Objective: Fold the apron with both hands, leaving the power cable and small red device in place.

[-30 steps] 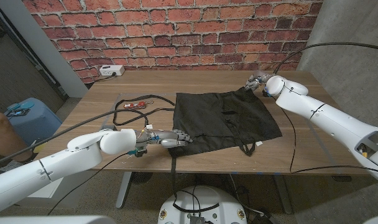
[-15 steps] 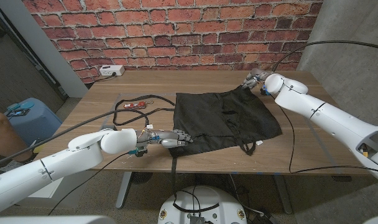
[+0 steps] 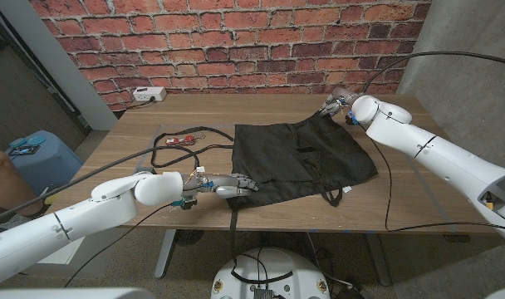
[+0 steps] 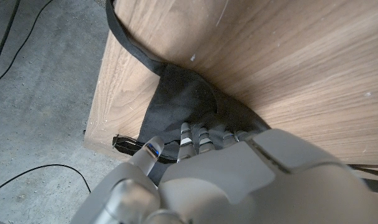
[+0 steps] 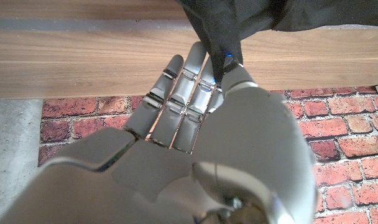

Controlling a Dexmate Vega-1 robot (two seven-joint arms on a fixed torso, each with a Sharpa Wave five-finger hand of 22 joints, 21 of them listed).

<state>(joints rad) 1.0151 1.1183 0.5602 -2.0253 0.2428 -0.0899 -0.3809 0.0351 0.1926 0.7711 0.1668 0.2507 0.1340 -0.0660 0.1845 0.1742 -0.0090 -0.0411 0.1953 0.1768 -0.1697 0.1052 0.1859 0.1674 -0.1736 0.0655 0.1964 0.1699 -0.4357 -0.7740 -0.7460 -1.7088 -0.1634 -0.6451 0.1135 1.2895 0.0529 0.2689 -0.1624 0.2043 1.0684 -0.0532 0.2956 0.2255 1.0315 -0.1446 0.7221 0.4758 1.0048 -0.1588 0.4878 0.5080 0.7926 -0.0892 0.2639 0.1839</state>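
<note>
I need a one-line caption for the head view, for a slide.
The right hand holds and the open left hand rests on opposite corners of a black apron on a wooden table.

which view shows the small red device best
The head view: the small red device lies on the table by the black cable, left of the apron. I cannot find it in either wrist view.

The left hand [image 3: 227, 184] covers the apron's [image 3: 302, 158] near-left corner, resting open on the cloth in the left wrist view, while the small red device [image 3: 183, 140] near the tabletop's far-left edge is too small to identify.
</note>
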